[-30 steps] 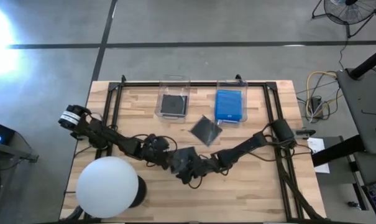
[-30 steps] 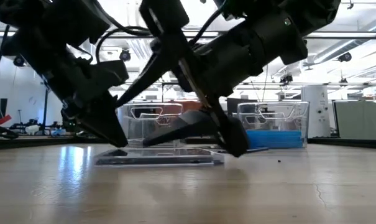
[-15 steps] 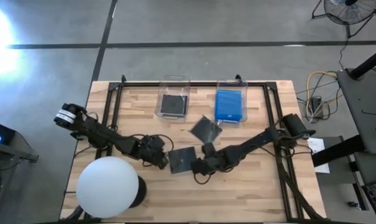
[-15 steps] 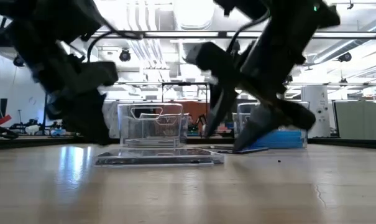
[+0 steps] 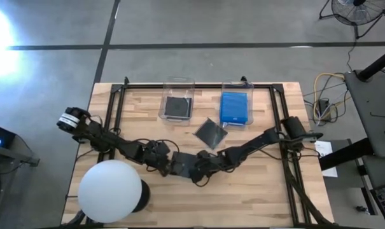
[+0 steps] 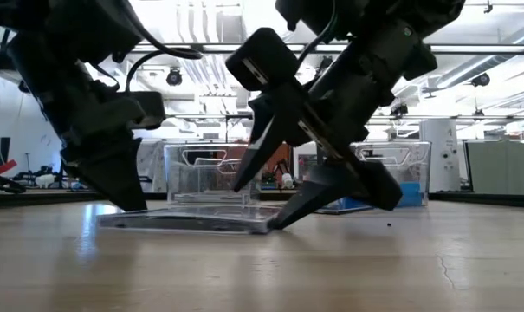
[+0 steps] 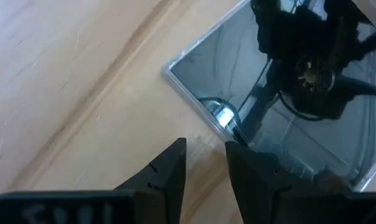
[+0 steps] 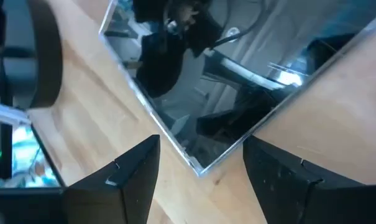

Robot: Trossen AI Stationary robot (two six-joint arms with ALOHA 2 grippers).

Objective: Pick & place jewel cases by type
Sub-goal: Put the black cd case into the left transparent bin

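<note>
A dark glossy jewel case lies flat on the table's near middle, also seen in the low view. My left gripper stands at its left edge, narrowly open. My right gripper is at its right side, about half open, with a corner of the case between its fingers. A second dark case lies flat farther back. One clear bin holds a dark case. The other clear bin holds blue cases. My left gripper comes slanting down from the left. One fingertip sits over the case's left edge, while the other stands over bare wood. My right gripper slants down from the right, and its lower fingertip meets the case's right end at table level. The case lies on the table.
A big white sphere sits at the table's near left corner, close to my left arm. Both bins stand at the far edge. A black frame runs round the table. Bare wood shows on the near right.
Both grippers lifted off the case about half a second ago and have come back down to its two ends. The right gripper moved toward the table's right, and the left moved a little left. The case has slid a short way toward the left, still flat.
</note>
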